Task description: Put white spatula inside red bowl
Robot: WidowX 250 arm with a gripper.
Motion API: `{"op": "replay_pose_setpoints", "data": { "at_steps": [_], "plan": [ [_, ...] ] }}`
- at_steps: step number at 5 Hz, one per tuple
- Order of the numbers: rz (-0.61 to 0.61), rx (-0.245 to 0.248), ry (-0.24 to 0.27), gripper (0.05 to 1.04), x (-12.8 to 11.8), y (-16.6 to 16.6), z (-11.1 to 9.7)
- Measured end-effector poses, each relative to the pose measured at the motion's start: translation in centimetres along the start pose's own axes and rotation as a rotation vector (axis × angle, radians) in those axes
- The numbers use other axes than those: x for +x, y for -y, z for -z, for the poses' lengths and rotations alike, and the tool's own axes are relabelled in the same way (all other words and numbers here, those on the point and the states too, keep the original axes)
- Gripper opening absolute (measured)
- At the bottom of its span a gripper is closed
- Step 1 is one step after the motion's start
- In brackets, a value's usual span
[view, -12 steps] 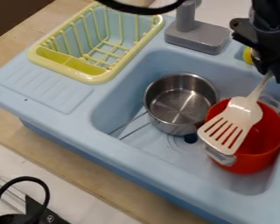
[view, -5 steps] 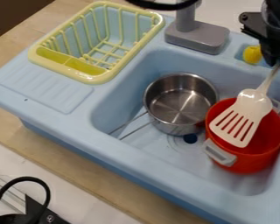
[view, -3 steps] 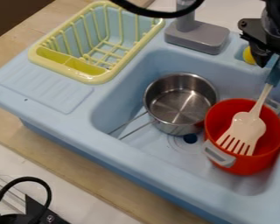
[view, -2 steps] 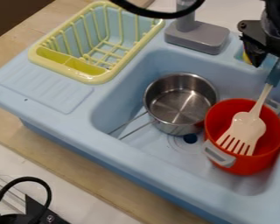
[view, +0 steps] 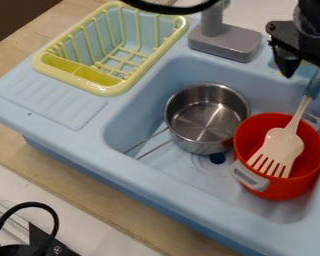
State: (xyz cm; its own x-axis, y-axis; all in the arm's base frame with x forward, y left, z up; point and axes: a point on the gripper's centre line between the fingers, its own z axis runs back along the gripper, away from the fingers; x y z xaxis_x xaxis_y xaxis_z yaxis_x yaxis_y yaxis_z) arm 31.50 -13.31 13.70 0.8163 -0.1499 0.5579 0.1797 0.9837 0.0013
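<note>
White spatula (view: 283, 145) in red pot (view: 283, 187), handle toward 1 o'clock | gripper (view: 312, 70) above, fingers spread, from where I stand | steel saucepan (view: 204, 142), pot's 10 o'clock

a toy kitchen, shown by its blue sink (view: 62, 100) and yellow dish rack (view: 109, 91).

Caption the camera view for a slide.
White spatula resting in the red bowl, beside a steel pot in a blue sink.

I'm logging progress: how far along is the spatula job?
Done, it seems: the white spatula has its head inside the red bowl. In hand: apparently nothing; a finger of the end effector stands off the handle. Left: probably just backing away from that nearby handle.
</note>
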Motion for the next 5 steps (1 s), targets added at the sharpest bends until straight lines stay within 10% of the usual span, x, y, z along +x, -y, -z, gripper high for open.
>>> {"op": "replay_pose_setpoints", "data": {
  "at_steps": [5],
  "plan": [
    [-0.025,0.034,-0.191,1.000,-2.9,-2.9,-2.9]
  ]
}}
